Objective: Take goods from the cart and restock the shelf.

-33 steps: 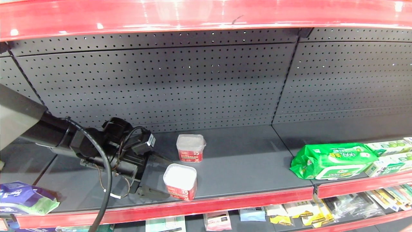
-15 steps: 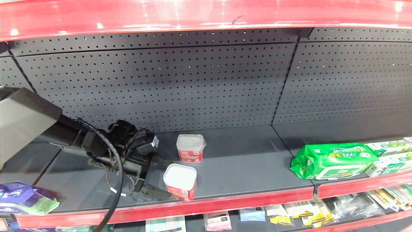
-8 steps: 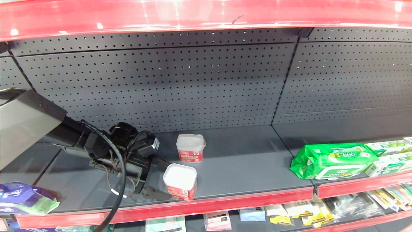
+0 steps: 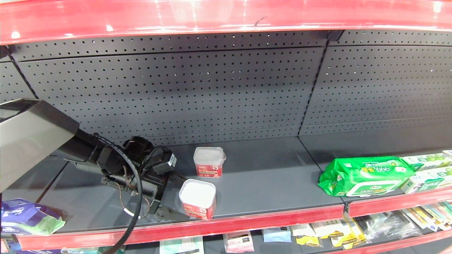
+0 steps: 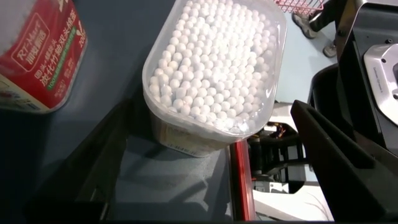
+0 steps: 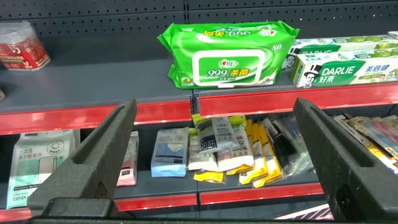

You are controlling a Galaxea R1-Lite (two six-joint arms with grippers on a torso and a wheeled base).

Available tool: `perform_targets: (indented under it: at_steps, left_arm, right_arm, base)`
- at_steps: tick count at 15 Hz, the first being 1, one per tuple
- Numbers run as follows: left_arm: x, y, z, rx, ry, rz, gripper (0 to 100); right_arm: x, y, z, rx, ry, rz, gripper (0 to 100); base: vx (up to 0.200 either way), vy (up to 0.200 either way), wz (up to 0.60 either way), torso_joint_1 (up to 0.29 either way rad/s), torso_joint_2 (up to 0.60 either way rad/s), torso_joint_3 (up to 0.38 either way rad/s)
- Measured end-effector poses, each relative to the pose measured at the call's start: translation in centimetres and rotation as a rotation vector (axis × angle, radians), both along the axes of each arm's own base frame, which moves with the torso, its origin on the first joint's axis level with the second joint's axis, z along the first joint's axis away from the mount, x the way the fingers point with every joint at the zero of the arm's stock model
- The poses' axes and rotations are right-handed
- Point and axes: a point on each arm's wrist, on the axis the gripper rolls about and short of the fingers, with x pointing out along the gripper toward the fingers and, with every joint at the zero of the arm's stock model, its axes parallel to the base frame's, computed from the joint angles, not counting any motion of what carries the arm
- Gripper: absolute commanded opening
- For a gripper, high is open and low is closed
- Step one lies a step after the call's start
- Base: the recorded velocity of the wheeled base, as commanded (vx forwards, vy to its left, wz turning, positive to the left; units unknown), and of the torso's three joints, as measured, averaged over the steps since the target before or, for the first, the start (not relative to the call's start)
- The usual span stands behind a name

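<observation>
Two clear tubs of cotton swabs with red labels stand on the dark grey shelf. The front tub is near the red shelf edge and the rear tub is behind it. My left gripper is open just left of the front tub, one finger on each side of its near end. In the left wrist view the front tub lies between the spread fingers, and the rear tub is beside it. My right gripper is open and holds nothing, facing the shelf front from farther out.
A green wet-wipes pack and toothpaste boxes lie at the shelf's right end. A blue and green pack lies at the far left. Small packets sit on the lower shelf. The perforated back panel closes the rear.
My left arm has moved down slightly, its open fingers still just left of the front tub. Neither tub has moved.
</observation>
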Motion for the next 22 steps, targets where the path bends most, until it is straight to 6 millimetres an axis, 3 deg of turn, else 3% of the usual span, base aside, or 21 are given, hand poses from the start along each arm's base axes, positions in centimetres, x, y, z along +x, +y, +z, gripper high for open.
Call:
perform_targets:
  at_steps: [22]
  left_arm:
    - [-0.3, 0.06, -0.73, 0.047, 0.025, 0.009, 100]
  right_arm:
    - [0.0, 0.0, 0.0, 0.0, 0.0, 0.0, 100]
  base:
    - [0.0, 0.0, 0.0, 0.0, 0.0, 0.0]
